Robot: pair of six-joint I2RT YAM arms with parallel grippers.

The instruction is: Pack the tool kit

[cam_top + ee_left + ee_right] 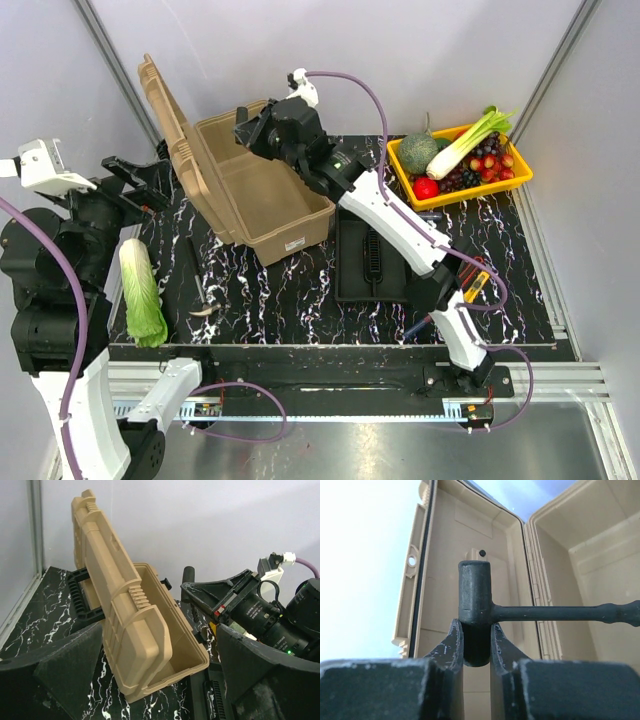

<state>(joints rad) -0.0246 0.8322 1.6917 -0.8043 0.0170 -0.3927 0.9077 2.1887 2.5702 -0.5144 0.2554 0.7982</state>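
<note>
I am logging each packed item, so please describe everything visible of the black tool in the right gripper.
The black tool looks like a small mallet: a stubby matte cylinder head with a thin shaft leaving its side, thicker toward the far end. Its surface is dull. The right gripper is shut on the head's lower part, holding it in the air over the open tan toolbox. Nothing else touches it.

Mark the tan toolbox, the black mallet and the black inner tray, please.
Tan hard-plastic toolbox (262, 190): top view, bare floor of its open base.
Black mallet (475, 587): right wrist view, cylindrical head.
Black plastic inner tray (352, 272): top view, bare left part.
</note>
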